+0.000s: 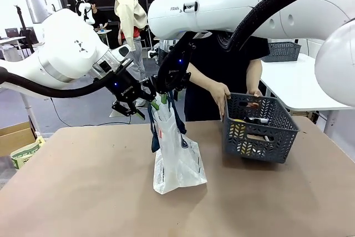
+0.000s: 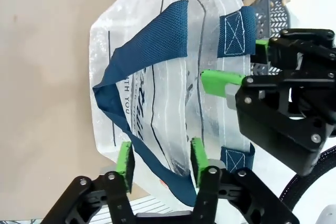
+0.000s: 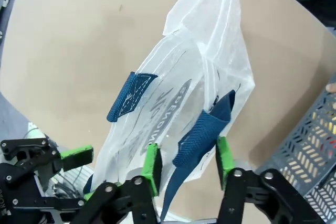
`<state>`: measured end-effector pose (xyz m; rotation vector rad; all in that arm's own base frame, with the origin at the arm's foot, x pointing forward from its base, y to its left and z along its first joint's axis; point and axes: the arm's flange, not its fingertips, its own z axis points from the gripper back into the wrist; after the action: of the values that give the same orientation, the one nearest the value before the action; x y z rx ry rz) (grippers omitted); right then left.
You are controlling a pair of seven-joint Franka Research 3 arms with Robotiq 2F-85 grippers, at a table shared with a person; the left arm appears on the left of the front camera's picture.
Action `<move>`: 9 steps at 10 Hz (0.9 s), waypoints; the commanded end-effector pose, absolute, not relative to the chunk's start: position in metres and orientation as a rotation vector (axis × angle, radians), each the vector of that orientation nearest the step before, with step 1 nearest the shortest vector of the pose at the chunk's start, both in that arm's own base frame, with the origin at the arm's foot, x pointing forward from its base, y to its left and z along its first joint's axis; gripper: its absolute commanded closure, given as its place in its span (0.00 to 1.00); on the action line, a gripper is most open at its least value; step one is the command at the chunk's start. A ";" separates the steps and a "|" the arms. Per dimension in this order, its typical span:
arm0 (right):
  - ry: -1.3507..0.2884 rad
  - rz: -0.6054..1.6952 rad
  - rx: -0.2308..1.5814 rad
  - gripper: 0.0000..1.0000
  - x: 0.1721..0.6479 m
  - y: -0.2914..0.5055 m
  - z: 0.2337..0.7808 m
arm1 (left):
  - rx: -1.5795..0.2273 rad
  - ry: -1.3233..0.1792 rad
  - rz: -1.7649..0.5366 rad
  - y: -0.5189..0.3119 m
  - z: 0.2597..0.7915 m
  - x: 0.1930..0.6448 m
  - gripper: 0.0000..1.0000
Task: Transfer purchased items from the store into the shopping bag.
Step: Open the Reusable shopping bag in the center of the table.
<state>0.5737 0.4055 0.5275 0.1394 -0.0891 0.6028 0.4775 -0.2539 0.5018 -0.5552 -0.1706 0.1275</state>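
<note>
The left gripper (image 2: 160, 162) has its jaws spread astride the rim of the translucent whitish plastic shopping bag (image 1: 178, 162). The right gripper (image 3: 188, 158), jaws also spread, straddles a navy strap handle (image 3: 197, 135). The bag stands upright, long axis vertical and mouth up, left of the dark grey lattice-sided plastic basket (image 1: 260, 137).

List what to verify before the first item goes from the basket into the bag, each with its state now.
1. Left gripper clamped on the shopping bag rim: not ok, its pads stand apart around the rim and a navy handle.
2. Right gripper clamped: not ok, its pads stand apart around a navy handle too.
3. Bag mouth wide enough: cannot tell.
4. Bag standing on the table: ok, upright.
5. Basket holds items, apart from the bag: ok.
6. Person's hand clear of the basket: not ok, it is at the rim.
</note>
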 end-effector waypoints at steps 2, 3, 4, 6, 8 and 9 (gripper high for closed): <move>-0.085 0.598 0.161 1.00 0.576 0.405 0.531 | -0.579 -0.179 0.098 -0.251 0.498 0.474 1.00; -0.088 0.597 0.168 1.00 0.573 0.403 0.532 | -0.577 -0.176 0.079 -0.251 0.495 0.476 1.00; -0.090 0.599 0.178 1.00 0.569 0.399 0.535 | -0.584 -0.177 0.058 -0.250 0.493 0.476 1.00; -0.120 0.635 0.164 1.00 0.561 0.391 0.540 | -0.571 -0.177 0.064 -0.245 0.491 0.475 1.00; -0.160 0.737 0.153 1.00 0.552 0.374 0.545 | -0.546 -0.208 0.041 -0.236 0.496 0.472 1.00; -0.171 0.737 0.138 1.00 0.550 0.360 0.548 | -0.508 -0.222 0.045 -0.228 0.496 0.472 1.00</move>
<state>0.5634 0.3817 0.5543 0.1320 -0.1454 0.7061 0.4769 -0.2420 0.4964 -0.5357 -0.1915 0.0613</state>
